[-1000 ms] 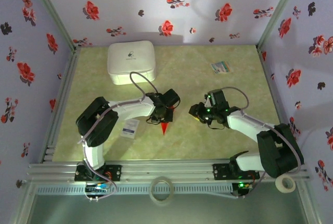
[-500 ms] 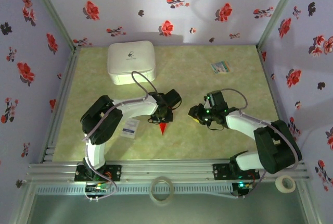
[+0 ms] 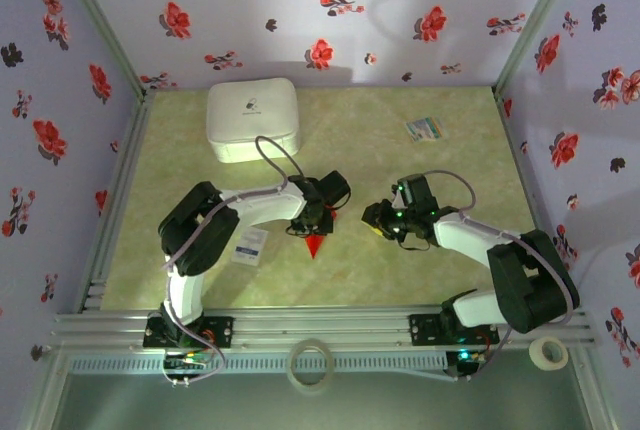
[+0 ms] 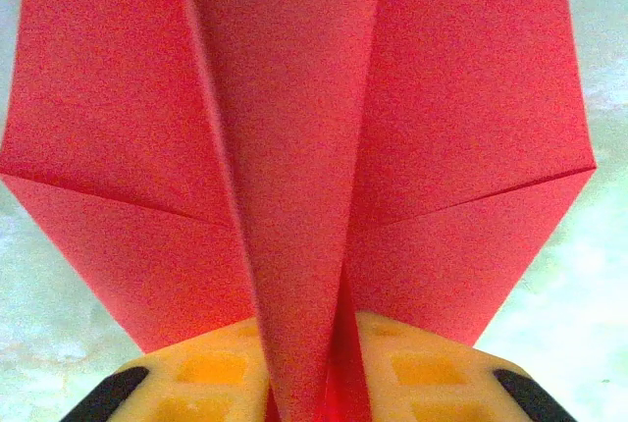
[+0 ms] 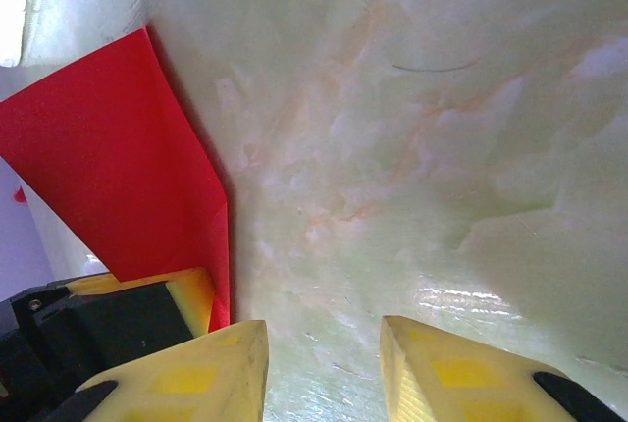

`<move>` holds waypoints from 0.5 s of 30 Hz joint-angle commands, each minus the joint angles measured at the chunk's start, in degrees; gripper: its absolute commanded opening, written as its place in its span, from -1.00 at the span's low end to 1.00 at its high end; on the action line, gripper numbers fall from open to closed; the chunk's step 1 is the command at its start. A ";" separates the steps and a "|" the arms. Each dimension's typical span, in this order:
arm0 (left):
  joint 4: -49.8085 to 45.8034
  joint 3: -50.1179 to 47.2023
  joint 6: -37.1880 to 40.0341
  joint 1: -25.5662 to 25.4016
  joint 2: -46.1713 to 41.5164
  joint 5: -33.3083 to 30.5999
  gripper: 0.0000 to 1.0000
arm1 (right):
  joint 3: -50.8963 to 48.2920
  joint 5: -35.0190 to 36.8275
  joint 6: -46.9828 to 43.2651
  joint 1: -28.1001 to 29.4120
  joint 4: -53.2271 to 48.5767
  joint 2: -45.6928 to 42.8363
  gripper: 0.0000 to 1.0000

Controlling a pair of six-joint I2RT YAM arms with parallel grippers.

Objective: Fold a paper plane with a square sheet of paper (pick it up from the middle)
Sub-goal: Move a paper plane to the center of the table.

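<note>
Near the middle of the table (image 3: 440, 270), the paper plane (image 4: 294, 196) sits with its keel between the pads of the left gripper (image 3: 318, 216), its point and long axis aimed at the near edge. The jaws flank the keel narrowly; whether they pinch it cannot be told. The right gripper (image 5: 324, 348) is close on the plane's right, partly open, holding nothing.

It was a staged robot test cell: flowered wallpaper panels (image 3: 350, 10) boxed in a marbled tabletop (image 3: 420, 275) beyond and beside the left gripper (image 3: 314, 227) and right gripper (image 3: 372, 218), with an aluminium mounting rail (image 3: 320, 328) behind them.
</note>
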 commanded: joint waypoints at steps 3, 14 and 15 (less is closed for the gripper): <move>-2.82 0.95 -0.64 -0.46 2.55 -1.52 -0.48 | -0.92 -0.53 0.57 -0.16 0.80 -0.48 -0.27; -2.39 0.72 -2.59 -0.93 3.91 -1.19 -0.21 | -0.91 -0.52 0.48 -0.17 0.74 -0.57 -0.26; -2.31 0.56 -3.31 -0.93 3.98 -1.17 -0.19 | -0.93 -0.51 0.47 -0.21 0.71 -0.58 -0.26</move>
